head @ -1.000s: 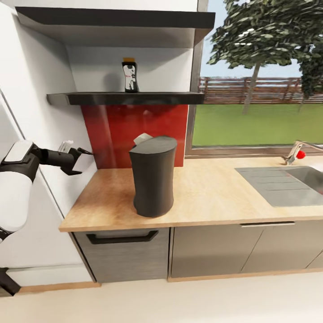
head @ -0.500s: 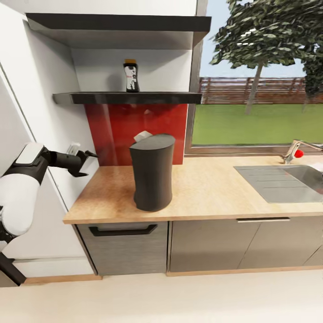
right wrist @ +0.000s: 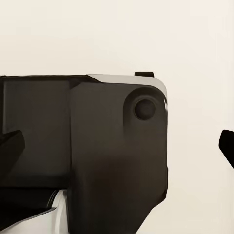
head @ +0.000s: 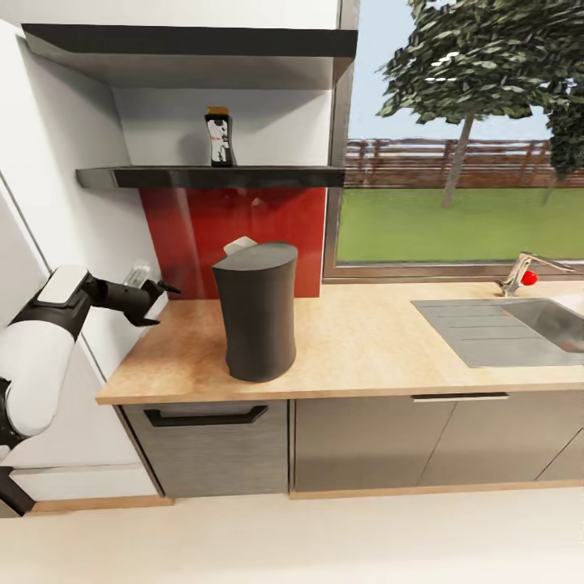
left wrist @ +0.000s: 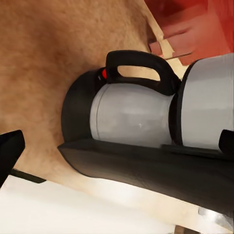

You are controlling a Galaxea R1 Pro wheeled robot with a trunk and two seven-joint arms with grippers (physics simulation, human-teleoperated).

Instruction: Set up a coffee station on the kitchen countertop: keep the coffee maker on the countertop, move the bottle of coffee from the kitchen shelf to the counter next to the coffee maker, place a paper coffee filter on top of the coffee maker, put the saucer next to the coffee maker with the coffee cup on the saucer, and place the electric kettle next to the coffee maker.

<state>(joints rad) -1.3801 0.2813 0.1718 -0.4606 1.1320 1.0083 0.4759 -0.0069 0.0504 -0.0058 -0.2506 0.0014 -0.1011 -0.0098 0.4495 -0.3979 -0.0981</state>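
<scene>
The left gripper [head: 154, 296] hangs in the air just off the left end of the kitchen countertop [head: 365, 341], its dark fingers pointing toward the coffee maker [head: 255, 312]. In the left wrist view the two fingertips sit at opposite edges with wide space between them, so the jaws stand well apart and hold nothing. A white wall panel stands close behind the gripper, leaving little room on that side; open air lies between it and the counter's left edge.

Ahead of the gripper, the coffee maker stands upright on the worktop, set back from the front edge, with bare wood around it and a long free stretch running away toward the sink [head: 503, 324]. A pale crinkled piece, apparently the paper coffee filter [head: 240, 244], shows at its slanted top rear edge. The left wrist view looks at the machine's grey metal carafe [left wrist: 136, 119] with its black handle.

Above and beyond the gripper, the bottle of coffee [head: 217, 138] stands upright on the kitchen shelf [head: 211, 176], near the shelf's middle, with free board either side.

The right gripper's [right wrist: 119, 146] fingertips show far apart, empty, over a dark robot part.
</scene>
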